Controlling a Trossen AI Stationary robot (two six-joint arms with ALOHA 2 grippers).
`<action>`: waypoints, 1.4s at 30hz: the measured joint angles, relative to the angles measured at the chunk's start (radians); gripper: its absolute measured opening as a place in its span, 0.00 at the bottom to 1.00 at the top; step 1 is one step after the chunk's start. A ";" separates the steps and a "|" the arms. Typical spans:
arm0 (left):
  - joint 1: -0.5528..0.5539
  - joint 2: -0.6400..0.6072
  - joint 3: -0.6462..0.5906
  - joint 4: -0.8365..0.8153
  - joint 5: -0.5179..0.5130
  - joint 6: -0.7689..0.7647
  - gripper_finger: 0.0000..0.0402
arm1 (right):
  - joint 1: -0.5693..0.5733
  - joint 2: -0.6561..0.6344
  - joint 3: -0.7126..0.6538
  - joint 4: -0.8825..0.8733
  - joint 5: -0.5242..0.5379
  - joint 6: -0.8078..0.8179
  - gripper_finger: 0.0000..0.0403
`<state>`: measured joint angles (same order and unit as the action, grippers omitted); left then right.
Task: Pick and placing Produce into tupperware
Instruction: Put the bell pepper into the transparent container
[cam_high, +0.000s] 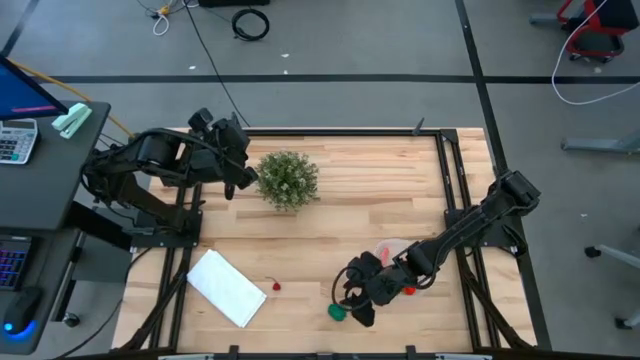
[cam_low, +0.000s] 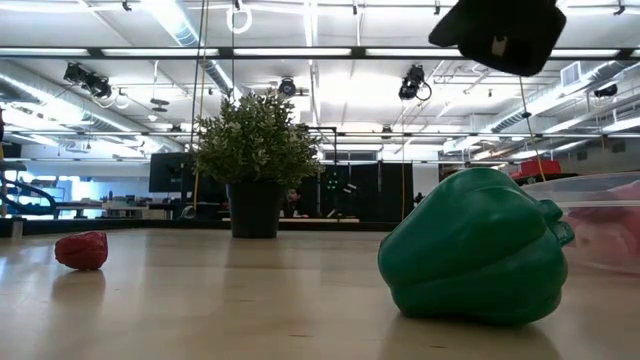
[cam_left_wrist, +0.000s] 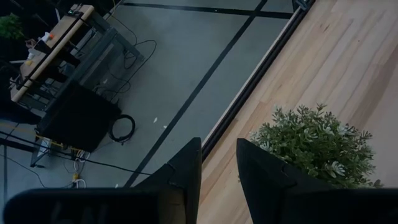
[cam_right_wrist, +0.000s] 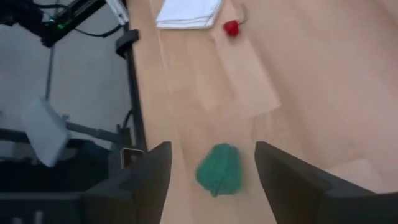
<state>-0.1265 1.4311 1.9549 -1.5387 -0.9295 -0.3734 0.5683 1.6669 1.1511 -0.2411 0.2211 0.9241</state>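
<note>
A green toy pepper (cam_high: 338, 311) rests on its side near the table's near edge, large in the low view (cam_low: 475, 250). My right gripper (cam_high: 355, 297) hovers above it, open; in the right wrist view the pepper (cam_right_wrist: 219, 169) shows between the two fingers, untouched. A small red piece (cam_high: 275, 286) lies on the wood to the left, also visible in the low view (cam_low: 82, 250). The clear tupperware (cam_high: 398, 258) stands under the right arm with red and pink pieces inside. My left gripper (cam_high: 240, 176) waits, open by a narrow gap, beside the bushy plant (cam_high: 288, 180).
A flat white rectangle (cam_high: 226, 288) lies near the table's near left corner. The bushy potted plant (cam_low: 255, 150) stands toward the far side. Bare wood lies between the plant and the pepper. The table's metal frame (cam_high: 452, 170) runs along its right side.
</note>
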 joint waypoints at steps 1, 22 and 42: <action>0.000 0.000 0.000 0.000 0.000 -0.001 0.27 | 0.002 0.012 0.000 0.021 -0.002 0.000 0.60; 0.000 0.004 0.000 -0.003 0.016 -0.044 0.27 | 0.026 0.175 0.000 0.070 -0.064 -0.034 0.58; 0.000 0.004 0.000 -0.010 0.046 -0.059 0.27 | 0.015 0.266 0.245 -0.054 -0.018 -0.262 0.58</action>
<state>-0.1265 1.4349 1.9553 -1.5488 -0.8837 -0.4327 0.5831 1.9328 1.3962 -0.2952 0.2033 0.6626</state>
